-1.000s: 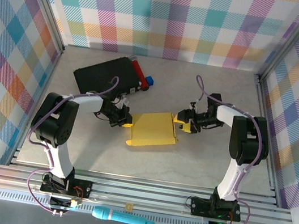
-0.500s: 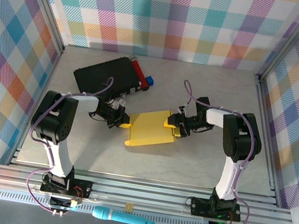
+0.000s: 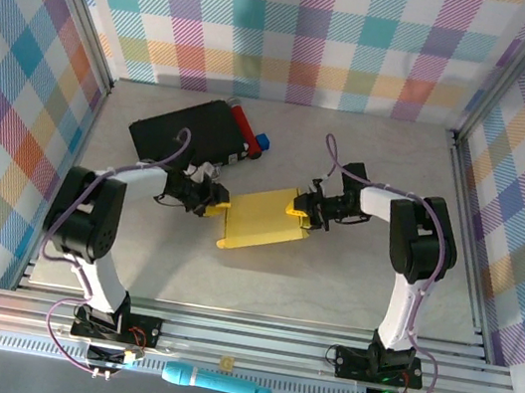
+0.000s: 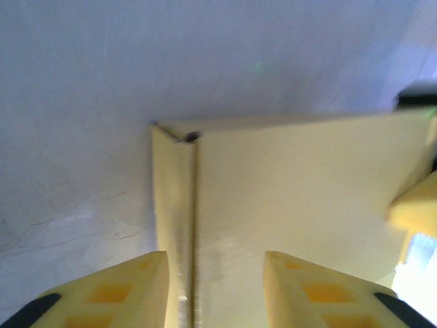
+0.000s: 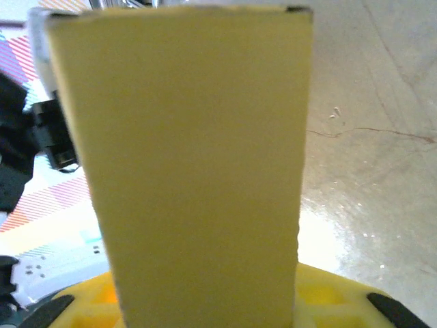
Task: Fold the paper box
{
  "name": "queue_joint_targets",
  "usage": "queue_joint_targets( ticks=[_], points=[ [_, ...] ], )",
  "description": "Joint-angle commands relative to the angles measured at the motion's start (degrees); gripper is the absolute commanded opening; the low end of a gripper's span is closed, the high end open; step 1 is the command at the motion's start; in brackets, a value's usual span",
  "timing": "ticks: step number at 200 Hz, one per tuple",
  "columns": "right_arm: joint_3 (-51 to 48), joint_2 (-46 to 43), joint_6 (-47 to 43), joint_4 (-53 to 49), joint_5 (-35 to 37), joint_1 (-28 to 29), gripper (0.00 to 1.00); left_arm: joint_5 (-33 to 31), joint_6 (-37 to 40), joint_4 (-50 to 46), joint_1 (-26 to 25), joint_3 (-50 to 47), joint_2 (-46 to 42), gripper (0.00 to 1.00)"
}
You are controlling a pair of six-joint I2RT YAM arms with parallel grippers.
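The paper box (image 3: 257,220) is held up just over the middle of the table (image 3: 347,291), yellow side up, with the black case (image 3: 190,134) off at its 10 o'clock. Compared with a second ago, it has shifted a little towards 9 o'clock, as the right gripper (image 3: 303,206), already at the 3 o'clock end, edged slightly further in.

The left gripper (image 3: 213,200), shut at the box's 9 o'clock edge a moment back, has now parted. In the left wrist view its fingers (image 4: 109,294) stand apart with the creased side flap lying between them, not pinched.

In the right wrist view, a yellow flap stands up between the right gripper's yellow fingers and covers most of the gap. I cannot tell whether they are pressing on it or only framing it.

My reading is that the left arm has released its hold while the right arm works on the end flap. The fold looks only partly done, since the box is mostly flat.
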Motion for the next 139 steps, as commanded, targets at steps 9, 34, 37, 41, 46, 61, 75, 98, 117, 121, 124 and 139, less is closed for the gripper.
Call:
queue_joint_targets(
  ticks=[9, 34, 37, 41, 46, 61, 75, 98, 117, 121, 124, 139],
  points=[
    [3.1, -0.1, 7.2, -5.5, -1.4, -1.0, 0.28, -10.0, -14.3, 4.9, 1.4, 0.5, -10.0, 0.49],
    [5.3, -1.2, 14.4, -8.4, -2.3, -2.9, 0.27, -15.9, -23.7, 1.2, 1.7, 0.8, -13.5, 0.71],
    [5.6, -1.3, 15.2, -8.8, -2.4, -3.1, 0.27, -15.9, -24.8, 0.9, 1.7, 0.7, -13.7, 0.71],
    [5.9, -1.4, 16.5, -9.1, -2.6, -3.4, 0.26, -15.8, -26.3, 0.8, 1.7, 0.6, -13.9, 0.71],
    [6.3, -1.6, 18.1, -9.4, -3.1, -3.9, 0.26, -15.7, -28.2, 0.9, 1.7, 0.3, -14.2, 0.71],
    [8.5, -1.5, 22.1, -12.0, -4.9, -4.7, 0.26, -14.8, -35.1, 4.4, 1.5, -1.5, -14.9, 0.72],
    [11.1, -0.9, 24.3, -15.2, -6.2, -5.0, 0.25, -13.3, -40.9, 9.1, 0.9, -3.0, -14.3, 0.73],
    [13.7, -1.2, 28.8, -16.7, -7.4, -5.1, 0.24, -12.1, -46.2, 12.1, -1.1, -1.9, -11.5, 0.73],
    [15.0, -1.6, 32.2, -16.8, -7.5, -5.4, 0.24, -11.1, -47.7, 8.4, -2.6, 1.2, -8.7, 0.74],
    [15.3, -1.6, 32.9, -16.7, -7.6, -5.5, 0.24, -10.9, -48.4, 8.1, -2.8, 1.4, -8.2, 0.74],
    [15.5, -1.6, 33.2, -16.8, -7.8, -5.5, 0.24, -10.7, -49.1, 8.4, -2.9, 1.3, -7.9, 0.74],
    [16.5, -1.6, 34.0, -17.6, -7.6, -5.5, 0.24, -10.6, -54.5, 14.4, -3.6, -0.5, -6.9, 0.74]
  ],
)
